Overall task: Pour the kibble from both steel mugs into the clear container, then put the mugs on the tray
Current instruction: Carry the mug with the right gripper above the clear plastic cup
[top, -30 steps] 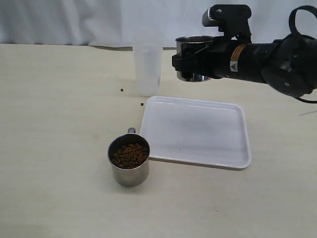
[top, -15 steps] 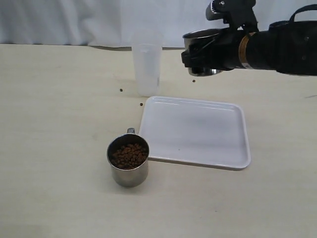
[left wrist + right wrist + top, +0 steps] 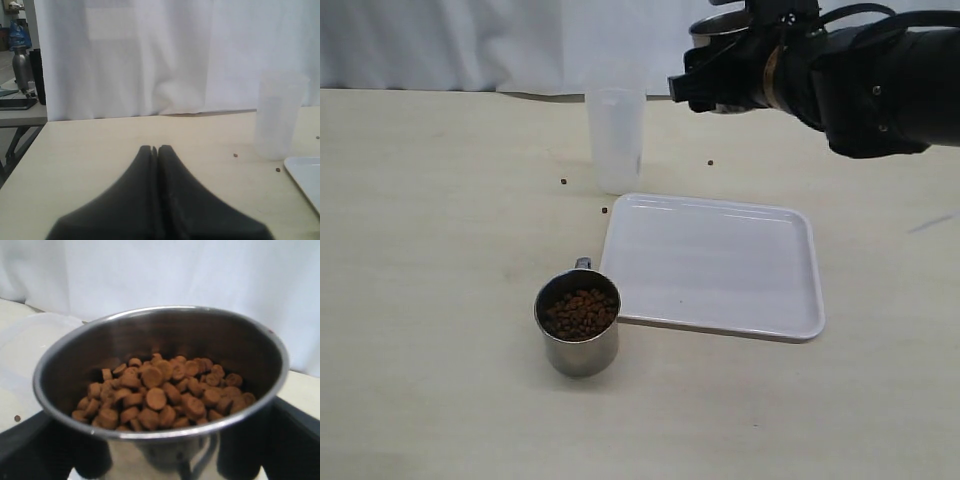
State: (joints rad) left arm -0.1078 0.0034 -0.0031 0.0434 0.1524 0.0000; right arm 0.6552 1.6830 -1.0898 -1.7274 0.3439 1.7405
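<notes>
My right gripper (image 3: 712, 85) is shut on a steel mug (image 3: 718, 24), held high to the right of the clear container (image 3: 617, 140) and a little above its rim. In the right wrist view this mug (image 3: 160, 340) holds a pile of kibble (image 3: 160, 395), with black fingers (image 3: 30, 450) on both sides of its wall. The second steel mug (image 3: 578, 325), with kibble (image 3: 581, 312) in it, stands at the near left corner of the white tray (image 3: 715, 265). The left gripper (image 3: 155, 148) is shut on nothing, high over the table and facing the container (image 3: 277, 117).
Loose pellets (image 3: 563, 182) lie on the table by the container, at the tray's far left corner (image 3: 605, 210) and behind the tray (image 3: 710, 163). A white curtain (image 3: 450, 40) hangs along the table's far edge. A side table with bottles (image 3: 20, 65) stands beyond the left edge.
The right gripper has lifted its mug higher, to the top of the exterior view. A loose pellet now shows on the table behind the tray. The left gripper and the other mug stay put.
</notes>
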